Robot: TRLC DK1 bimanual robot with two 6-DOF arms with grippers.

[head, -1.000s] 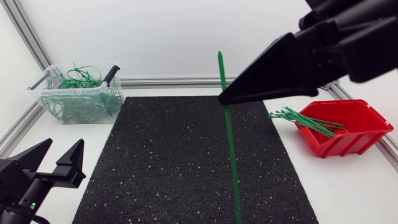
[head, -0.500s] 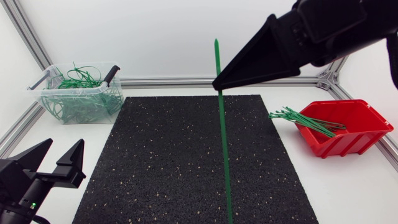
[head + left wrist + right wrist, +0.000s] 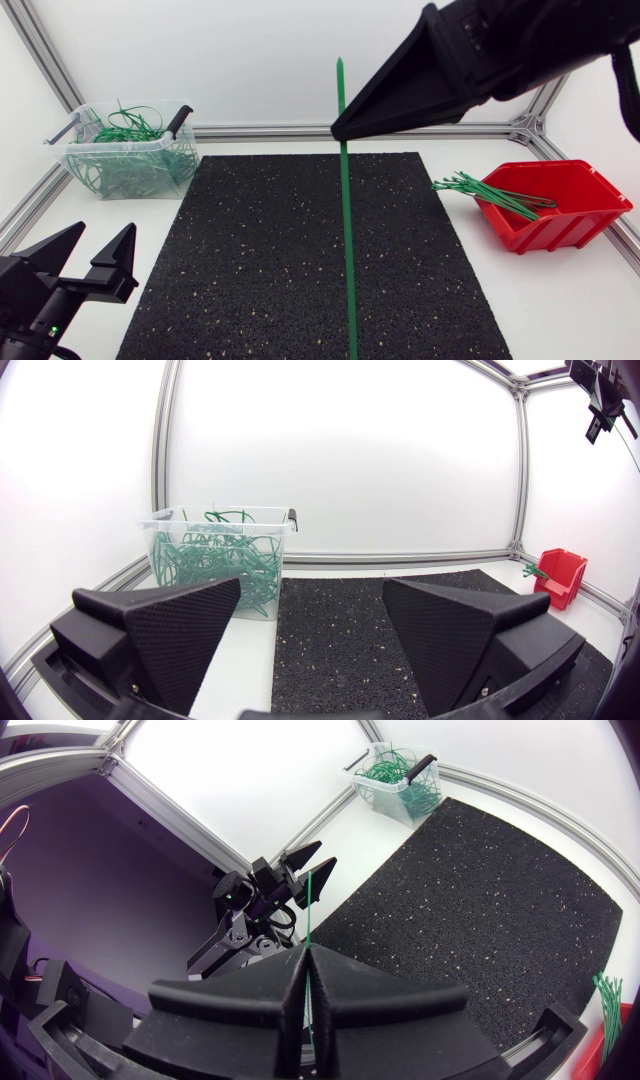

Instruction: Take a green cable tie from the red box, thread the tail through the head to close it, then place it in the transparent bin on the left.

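The right gripper (image 3: pixel 336 130) is clamped on one green tie (image 3: pixel 346 240), held high over the mat (image 3: pixel 250 260). The right wrist view shows both fingers pressed together on the strap. A short length sticks up past the fingertips and the long remainder hangs straight down. Its lower end runs out of the head view, so I cannot tell which end is the head.

The left gripper (image 3: pixel 105 236) sits at the near left corner, spread wide and holding nothing.

By my reading, the first step is done, since a tie is out of the red box (image 3: pixel 540 235), where spare ties (image 3: pixel 490 190) lie over the rim. The strap is straight and not looped, so the threading and the drop into the bin (image 3: pixel 120 178) are both left to do.

For room, the broadest working space is above the mat, between the two arms. The bin stands in the far left corner, close to the frame rails (image 3: pixel 40 60), so an approach from the mat side looks easier. The red box hugs the right edge of the table, well apart from the hanging tie.
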